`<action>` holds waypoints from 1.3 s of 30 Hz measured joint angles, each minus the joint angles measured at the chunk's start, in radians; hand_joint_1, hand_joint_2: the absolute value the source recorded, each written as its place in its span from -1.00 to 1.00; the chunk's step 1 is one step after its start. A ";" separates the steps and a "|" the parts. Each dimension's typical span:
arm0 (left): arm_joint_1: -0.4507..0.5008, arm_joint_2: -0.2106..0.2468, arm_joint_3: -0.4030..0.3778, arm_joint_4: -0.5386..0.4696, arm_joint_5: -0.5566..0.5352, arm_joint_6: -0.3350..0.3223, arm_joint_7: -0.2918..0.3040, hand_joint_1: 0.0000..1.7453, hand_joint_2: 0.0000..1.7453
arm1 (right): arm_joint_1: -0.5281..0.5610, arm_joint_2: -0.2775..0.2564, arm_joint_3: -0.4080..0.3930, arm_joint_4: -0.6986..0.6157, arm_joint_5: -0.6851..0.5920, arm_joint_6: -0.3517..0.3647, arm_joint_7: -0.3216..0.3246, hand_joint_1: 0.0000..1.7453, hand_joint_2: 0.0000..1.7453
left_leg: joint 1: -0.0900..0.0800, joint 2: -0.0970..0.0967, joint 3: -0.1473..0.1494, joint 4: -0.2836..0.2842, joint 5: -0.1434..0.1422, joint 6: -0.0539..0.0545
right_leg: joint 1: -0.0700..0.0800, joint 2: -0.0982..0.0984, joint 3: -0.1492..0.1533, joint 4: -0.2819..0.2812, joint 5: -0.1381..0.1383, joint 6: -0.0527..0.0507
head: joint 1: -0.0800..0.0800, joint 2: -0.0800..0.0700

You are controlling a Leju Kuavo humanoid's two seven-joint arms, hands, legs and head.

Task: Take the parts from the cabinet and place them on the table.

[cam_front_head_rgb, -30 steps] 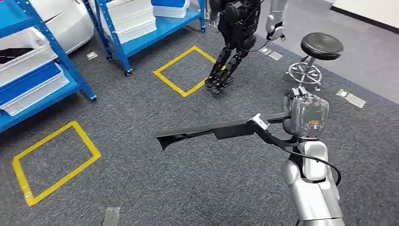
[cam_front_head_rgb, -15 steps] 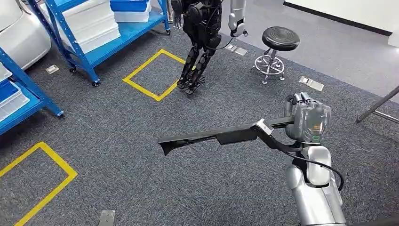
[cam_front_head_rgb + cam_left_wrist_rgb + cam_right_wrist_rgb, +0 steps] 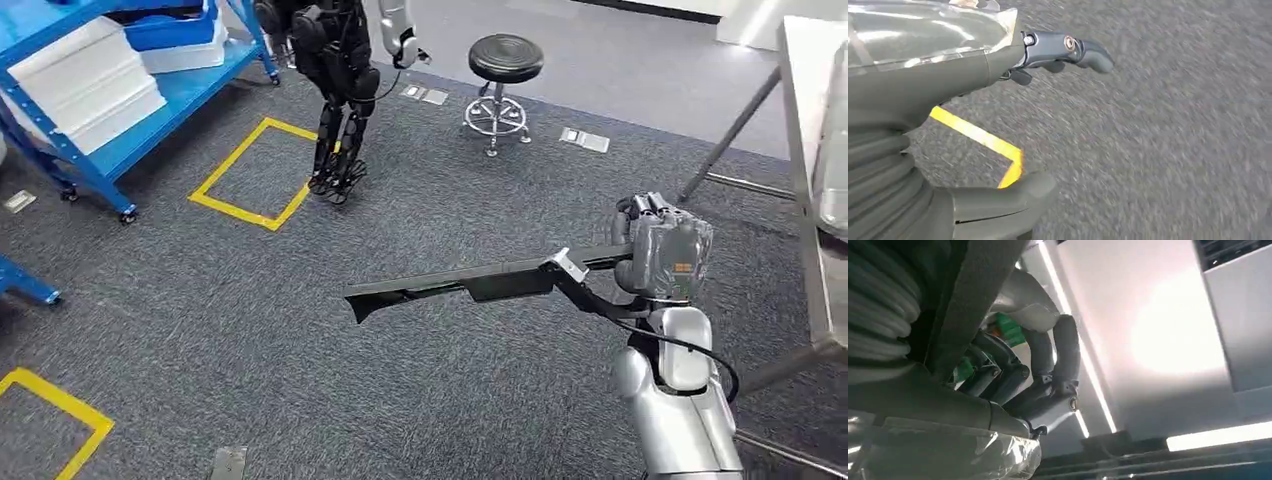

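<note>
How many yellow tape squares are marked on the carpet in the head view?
2. One full yellow tape square lies beside the blue shelf rack, next to the other humanoid robot's feet. One corner shows at the lower left edge, cut off. Others may lie out of frame.

Right arm raised forward, right hand [image 3: 662, 246] fingers curled closed, left hand [image 3: 973, 95] hanging, fingers apart

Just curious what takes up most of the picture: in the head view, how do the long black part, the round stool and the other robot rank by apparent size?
1. Black part, largest, though nearest the camera.
2. Other robot.
3. Stool, smallest.
</note>
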 joint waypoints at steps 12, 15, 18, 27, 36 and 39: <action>-0.005 0.005 0.000 0.000 0.001 -0.001 -0.001 -1.00 1.00 | 0.004 0.000 -0.010 0.000 0.004 0.004 0.004 1.00 1.00 | -0.018 -0.069 0.035 -0.130 0.117 0.052 | 0.016 0.162 -0.013 -0.010 0.019 0.023 | -0.002 0.000; -0.005 0.002 0.001 0.000 0.001 0.000 -0.001 -1.00 1.00 | -0.002 0.000 -0.018 0.000 0.006 0.004 0.004 1.00 1.00 | -0.013 -0.027 0.056 -0.170 0.138 0.063 | 0.021 0.034 -0.071 0.102 -0.037 0.013 | 0.006 0.000; -0.001 0.001 0.001 0.000 0.001 0.000 0.000 -1.00 1.00 | 0.003 0.000 -0.022 0.000 0.008 0.008 0.006 1.00 1.00 | -0.014 0.019 0.054 -0.169 0.136 0.062 | 0.012 0.014 -0.173 0.310 -0.106 0.022 | 0.008 0.000; -0.002 0.003 0.002 -0.002 0.011 -0.005 -0.006 -1.00 1.00 | 0.000 0.006 -0.027 0.000 0.032 0.017 0.006 1.00 1.00 | -0.016 0.120 0.064 -0.146 0.106 0.010 | 0.010 -0.037 -0.004 0.005 -0.011 0.028 | 0.010 0.000; 0.010 0.008 0.003 -0.001 0.010 -0.005 -0.009 -1.00 1.00 | -0.005 0.027 -0.026 0.006 0.039 0.019 0.010 1.00 1.00 | -0.009 -0.026 -0.060 0.072 0.037 0.029 | 0.027 0.079 -0.001 0.004 0.001 -0.012 | -0.002 0.000; 0.011 0.015 0.004 -0.001 0.012 -0.002 -0.012 -1.00 1.00 | -0.018 0.030 -0.026 0.011 0.032 0.019 0.004 1.00 1.00 | -0.020 -0.100 0.026 -0.111 0.109 0.054 | 0.033 0.114 -0.003 0.003 0.007 -0.007 | 0.000 0.000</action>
